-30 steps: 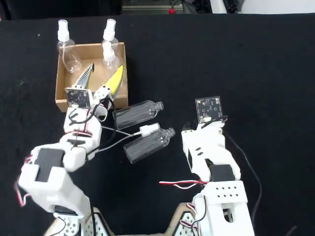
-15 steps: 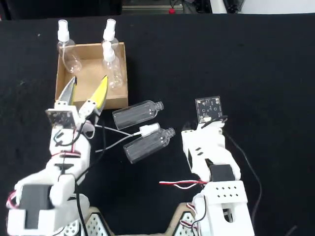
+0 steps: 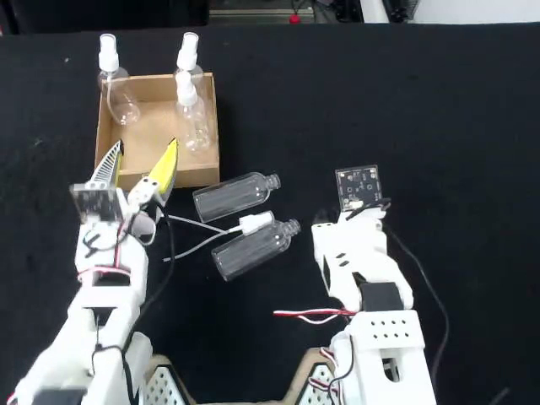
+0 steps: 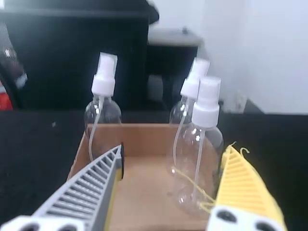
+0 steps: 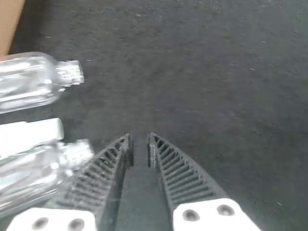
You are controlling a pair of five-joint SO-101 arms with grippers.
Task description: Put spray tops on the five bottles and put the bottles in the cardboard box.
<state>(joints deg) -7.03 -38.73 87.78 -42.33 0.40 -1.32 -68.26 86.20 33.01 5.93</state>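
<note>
Three clear bottles with white spray tops stand in the cardboard box point(image 3: 112, 175) at the back left: one point(image 3: 110, 84) at its far left corner, one point(image 3: 187, 61) at its far right, one point(image 3: 191, 118) nearer. My left gripper point(image 3: 139, 160) hangs open over the box's near wall, holding nothing; the left wrist view looks between its fingers point(image 4: 173, 150) at the bottles point(image 4: 199, 159). Two uncapped bottles point(image 3: 234, 196) point(image 3: 253, 247) lie mid-table with a loose spray top point(image 3: 255, 223) between them. My right gripper point(image 5: 139, 139) rests shut just right of them point(image 5: 29, 86).
The loose spray top's thin tube point(image 3: 190, 245) trails left across the black cloth toward the left arm. Open cloth stretches to the right and behind the right arm point(image 3: 363, 261). Dark furniture stands beyond the table's far edge.
The left gripper has drawn back out of the box toward the front left, still open, leaving the nearest capped bottle standing there. The right arm has not moved.
</note>
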